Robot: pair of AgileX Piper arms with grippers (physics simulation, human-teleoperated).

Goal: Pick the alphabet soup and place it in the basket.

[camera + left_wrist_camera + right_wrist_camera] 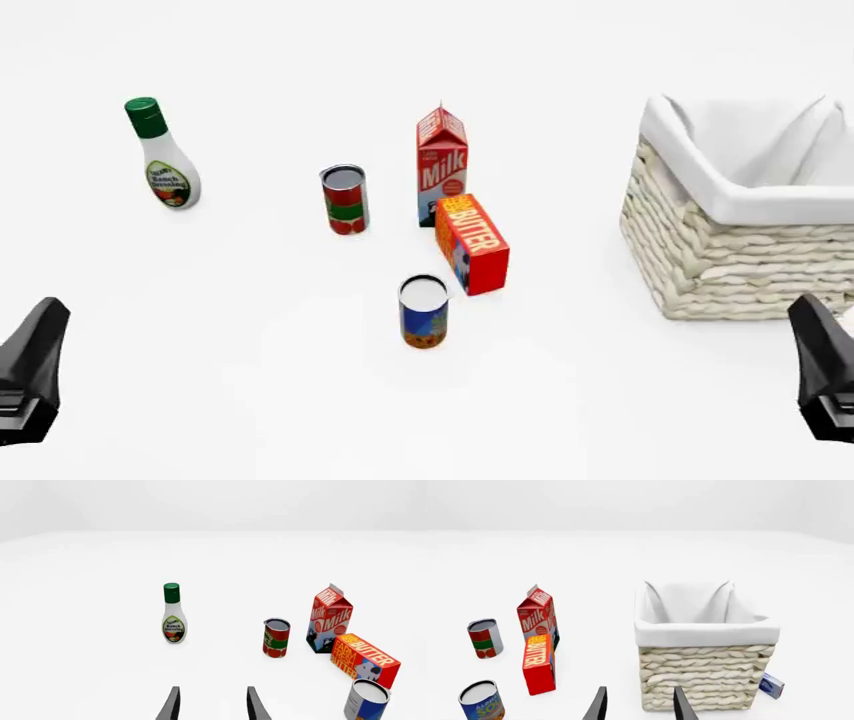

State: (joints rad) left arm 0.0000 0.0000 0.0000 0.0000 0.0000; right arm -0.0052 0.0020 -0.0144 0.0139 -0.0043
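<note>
Alphabet soup (423, 311) upright on the white surface (267, 380), near the middle, just in front of the butter box (471, 243) and apart from it. Behind the butter box, a milk carton (442, 164); to its left, a red-and-green can (344, 199); farther left, well apart, a ranch dressing bottle (164, 157) with a green cap. Basket (727, 245) at the right side, well apart from the soup, white lining folded over the rim, nothing visible inside. A small blue-and-white packet (771, 685) just beside the basket's base, seen only from the right wrist. Left claw (212, 706) low at the near left, fingers parted, holding nothing. Right claw (639, 706) low at the near right, in front of the basket, fingers likewise parted and empty.
</note>
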